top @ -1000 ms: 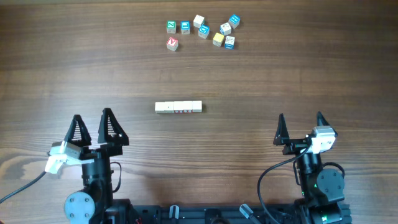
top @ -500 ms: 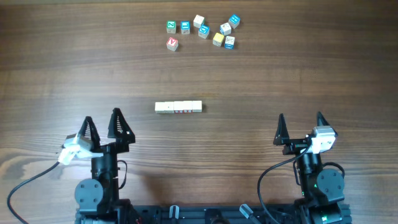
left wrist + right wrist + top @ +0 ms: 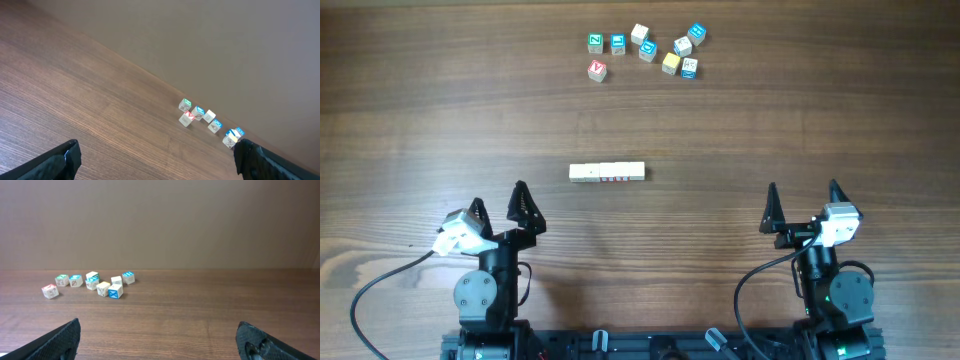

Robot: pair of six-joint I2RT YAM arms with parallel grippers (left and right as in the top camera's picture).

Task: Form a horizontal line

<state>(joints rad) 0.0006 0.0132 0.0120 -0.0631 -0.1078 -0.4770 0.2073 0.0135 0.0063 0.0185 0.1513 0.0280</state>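
Plainly, the horizontal line (image 3: 607, 172) lies near the middle of the wooden table (image 3: 840, 110) in the overhead view. It is a short straight row of pale letter cubes set side to side and running left to right, with faint red marks on the near sides right of its centre. The seams between its cubes are too faint to count them with certainty. Nothing touches the row, and only the right wrist camera shows a sliver of it. Well beyond it, toward the far edge of the table, sits a loose cluster of colourful cubes (image 3: 645, 48). In that cluster a red-faced cube (image 3: 597, 70) lies nearest on the left, with a green-faced cube (image 3: 595, 42) and a blue-faced cube (image 3: 618, 43) just behind it. A yellow-faced cube (image 3: 670, 63) sits further right, and another blue-topped cube (image 3: 697, 34) is farthest right. Both wrist views show this same cluster far off near the back of the table, small against a plain brown wall. On the near side of the row, the left gripper (image 3: 498, 197) rests low and to the left, apart from the line. Its jaws are spread wide with only bare wood between them. The right gripper (image 3: 802, 186) sits well off to the right near the table's front edge. Its jaws are likewise wide apart and hold nothing.
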